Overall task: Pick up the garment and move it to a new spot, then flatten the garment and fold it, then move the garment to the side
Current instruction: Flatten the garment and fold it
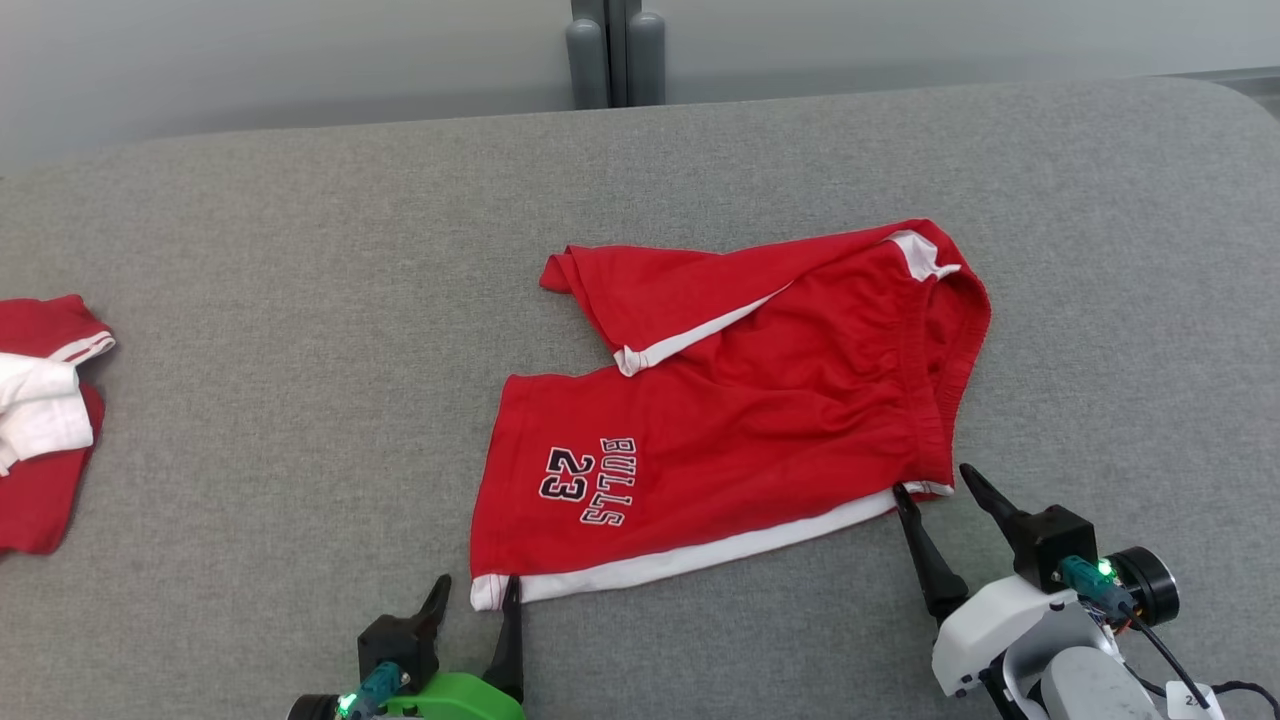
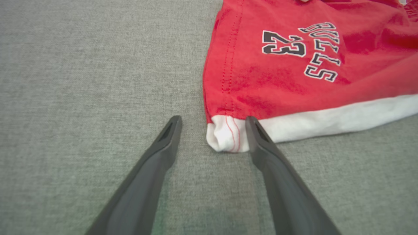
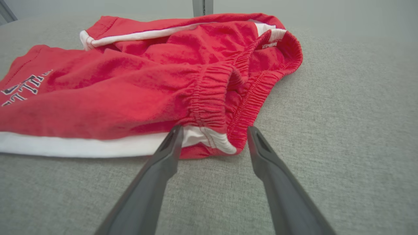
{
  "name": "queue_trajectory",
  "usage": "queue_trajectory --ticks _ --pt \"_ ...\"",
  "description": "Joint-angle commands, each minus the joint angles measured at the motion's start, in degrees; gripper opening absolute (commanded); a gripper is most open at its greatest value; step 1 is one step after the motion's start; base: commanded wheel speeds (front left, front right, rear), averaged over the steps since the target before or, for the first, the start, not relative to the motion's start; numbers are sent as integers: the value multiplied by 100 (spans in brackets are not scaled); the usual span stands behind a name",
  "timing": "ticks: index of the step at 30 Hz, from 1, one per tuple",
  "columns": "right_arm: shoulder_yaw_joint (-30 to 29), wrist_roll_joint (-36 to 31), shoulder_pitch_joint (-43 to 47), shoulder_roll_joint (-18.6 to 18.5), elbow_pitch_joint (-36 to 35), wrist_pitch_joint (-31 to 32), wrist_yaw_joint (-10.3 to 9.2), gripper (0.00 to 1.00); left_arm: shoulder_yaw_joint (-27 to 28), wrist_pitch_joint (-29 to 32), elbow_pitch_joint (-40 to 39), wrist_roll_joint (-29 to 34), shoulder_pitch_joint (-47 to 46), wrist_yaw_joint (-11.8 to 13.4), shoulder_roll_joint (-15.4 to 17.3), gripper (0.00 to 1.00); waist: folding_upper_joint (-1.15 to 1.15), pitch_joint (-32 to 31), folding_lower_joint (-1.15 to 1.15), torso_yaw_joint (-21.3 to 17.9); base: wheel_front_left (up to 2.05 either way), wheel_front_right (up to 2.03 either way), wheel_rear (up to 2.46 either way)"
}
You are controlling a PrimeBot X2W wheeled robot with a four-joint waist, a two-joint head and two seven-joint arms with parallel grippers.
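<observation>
The garment (image 1: pixel 740 420) is a pair of red shorts with white trim and "BULLS 23" print, lying rumpled on the grey padded table (image 1: pixel 300 250), waistband to the right, upper leg folded over. My left gripper (image 1: pixel 478 588) is open at the lower left hem corner (image 2: pixel 227 137), which lies between its fingertips. Open too, my right gripper (image 1: pixel 935 478) straddles the lower waistband corner (image 3: pixel 212 140). Neither holds cloth. In the left wrist view the left gripper (image 2: pixel 212 119) rests low on the table; in the right wrist view the right gripper (image 3: pixel 214 129) does the same.
Another red and white garment (image 1: pixel 45 410) lies folded at the table's left edge. A grey post (image 1: pixel 615 50) stands behind the far edge. Bare grey surface spreads left of the shorts and along the front.
</observation>
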Motion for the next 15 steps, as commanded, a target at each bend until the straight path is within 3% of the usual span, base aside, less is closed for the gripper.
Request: queue_trajectory --ticks 1,6,8,9,10,11,15 --pt "19 -48 -69 -61 63 -24 -6 100 -30 41 67 36 -50 1 9 100 0 15 0 19 0 0 0" --pt "83 -153 -156 -165 178 -24 -6 100 -47 41 53 34 -79 0 10 100 0 46 0 58 0 0 0" --pt "101 -155 -175 -202 212 -24 -6 70 -48 41 37 20 -84 6 10 100 0 54 0 66 0 0 0" --pt "112 -158 -185 -221 216 -24 -6 44 -52 41 29 16 -86 11 11 100 0 58 0 68 0 0 0" --pt "120 -157 -188 -233 217 -24 -6 29 -56 41 21 14 -88 16 11 100 0 62 0 69 0 0 0" --pt "129 -148 -186 -247 223 -24 -6 0 -61 41 10 6 -91 23 10 100 0 66 0 69 0 0 0" --pt "155 -104 -162 -294 203 -24 -6 0 -84 41 -46 0 -105 -25 10 100 0 76 0 64 0 0 0"
